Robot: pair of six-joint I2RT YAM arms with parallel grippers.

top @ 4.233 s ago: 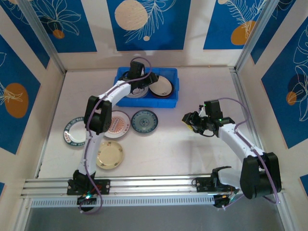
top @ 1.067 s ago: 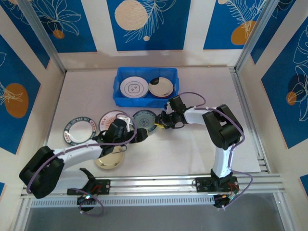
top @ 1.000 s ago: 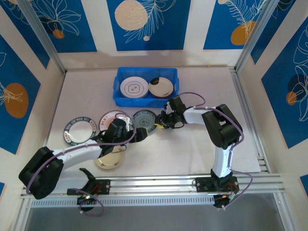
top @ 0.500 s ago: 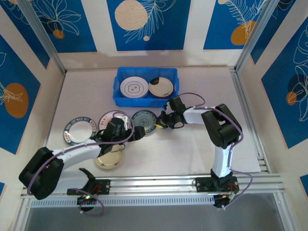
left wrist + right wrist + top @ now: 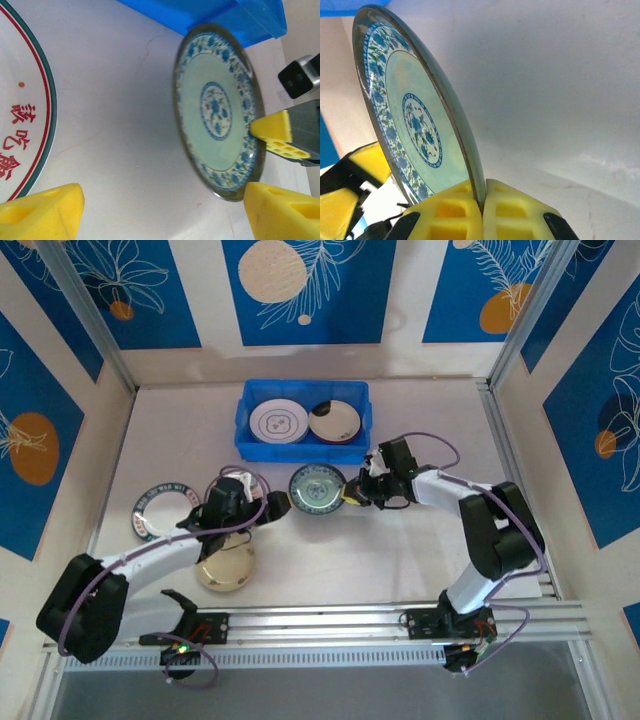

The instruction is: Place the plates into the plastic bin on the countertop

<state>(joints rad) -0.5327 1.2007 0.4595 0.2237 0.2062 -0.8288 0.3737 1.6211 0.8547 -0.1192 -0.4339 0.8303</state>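
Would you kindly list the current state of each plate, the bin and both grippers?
teal blue-patterned round plate: tilted up on edge.
right gripper: shut on its rim.
left gripper: open, beside it.
bright blue plastic bin: holds two plates.
cream round plate: lying flat.
green-rimmed white plate: lying flat.

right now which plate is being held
The blue-flowered teal plate, tilted up, rim pinched in the right gripper; the others lie flat on the countertop or in the bin.

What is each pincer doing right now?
Left pincer: open, holding nothing.
Right pincer: closed on the rim of the blue patterned plate.
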